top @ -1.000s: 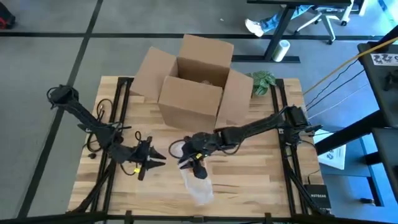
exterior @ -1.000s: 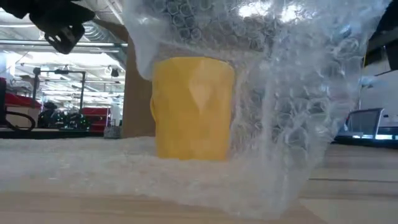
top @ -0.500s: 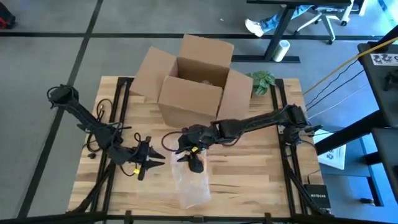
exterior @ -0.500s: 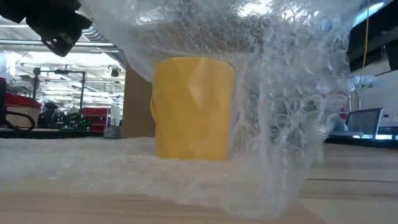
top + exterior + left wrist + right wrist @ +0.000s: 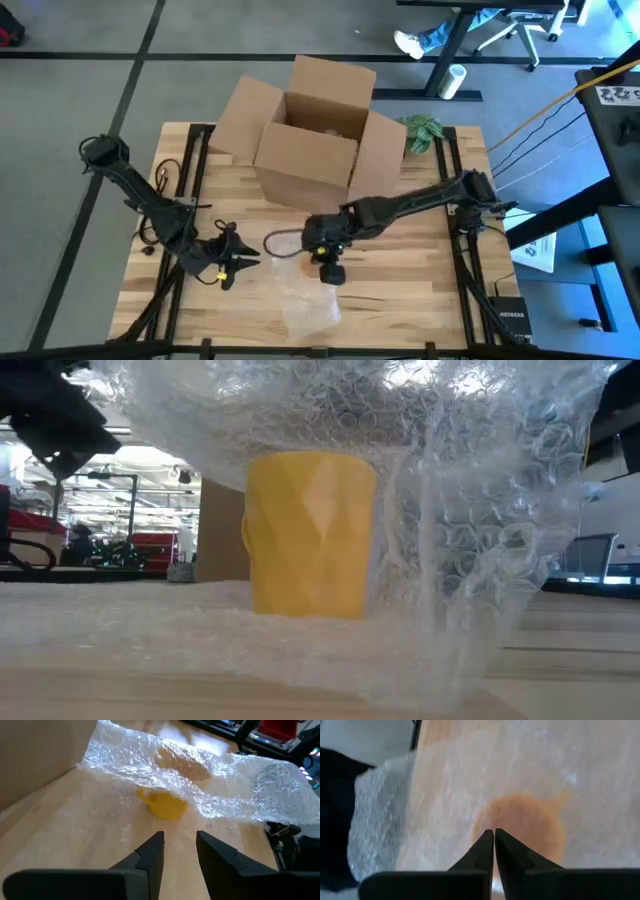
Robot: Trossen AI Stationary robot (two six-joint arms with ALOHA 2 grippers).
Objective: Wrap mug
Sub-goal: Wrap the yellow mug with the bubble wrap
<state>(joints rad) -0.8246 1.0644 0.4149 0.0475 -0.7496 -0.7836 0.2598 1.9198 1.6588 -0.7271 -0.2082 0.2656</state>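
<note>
One faceted yellow mug (image 5: pixel 310 535), crinkly clear bubble wrap (image 5: pixel 480 510)

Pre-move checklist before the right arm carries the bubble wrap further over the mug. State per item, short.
1. Mug upright on the table: ok, low view shows it standing.
2. Bubble wrap held by the right gripper: not ok, fingers shut on nothing above the sheet, which rests draped over the mug.
3. Sheet covers the mug: not ok, the side facing the left wrist view is bare.
4. Left gripper clear of the sheet: ok, open, waiting short of the mug.
5. Mug handle free of the wrap: ok, it sticks out uncovered.
6. Cardboard box out of the path: ok, it sits behind the work area.
</note>
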